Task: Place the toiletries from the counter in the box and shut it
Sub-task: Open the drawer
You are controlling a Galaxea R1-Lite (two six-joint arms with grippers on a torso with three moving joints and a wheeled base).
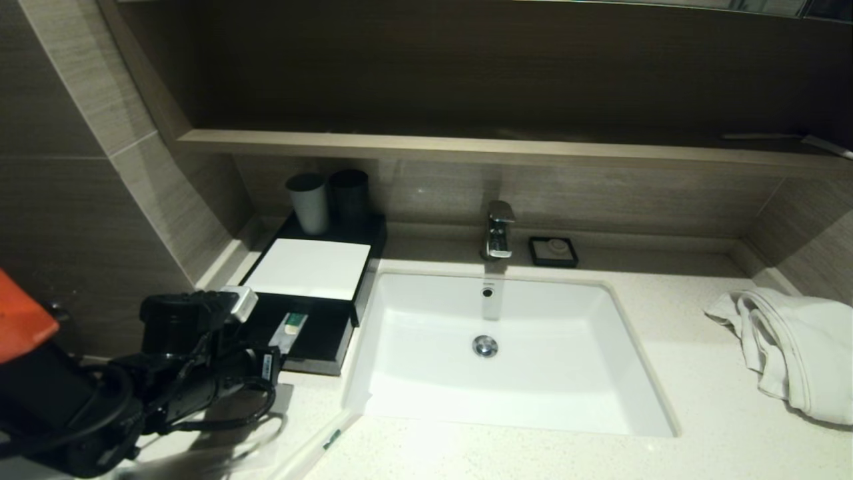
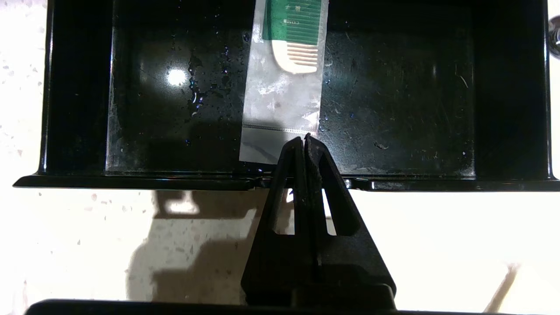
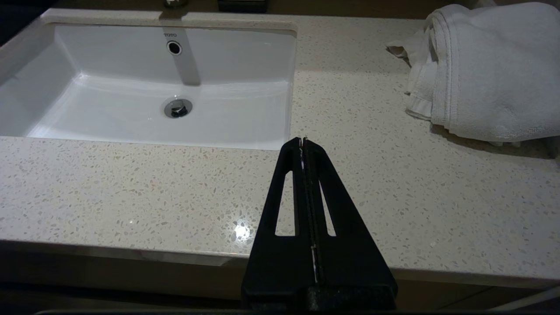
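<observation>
The black box (image 1: 310, 267) with a white top panel stands left of the basin, its front drawer (image 1: 326, 340) pulled open. A translucent sachet (image 1: 288, 328) holding a comb and a green label lies in the drawer (image 2: 415, 109); it also shows in the left wrist view (image 2: 282, 92). My left gripper (image 1: 270, 363) is shut at the drawer's front edge, its tips (image 2: 305, 138) over the sachet's near corner; nothing shows between the jaws. Another long sachet (image 1: 326, 440) with a green mark lies on the counter (image 1: 666, 373) by the basin's front left corner. My right gripper (image 3: 302, 140) is shut and empty.
The white basin (image 1: 533, 373) fills the middle, with a tap (image 1: 498, 230) and a small black soap dish (image 1: 553, 251) behind it. A grey cup (image 1: 310, 203) and a dark cup (image 1: 350, 197) stand on the back of the box's top. A white towel (image 1: 793, 347) lies at the right. A wooden shelf (image 1: 466, 147) overhangs.
</observation>
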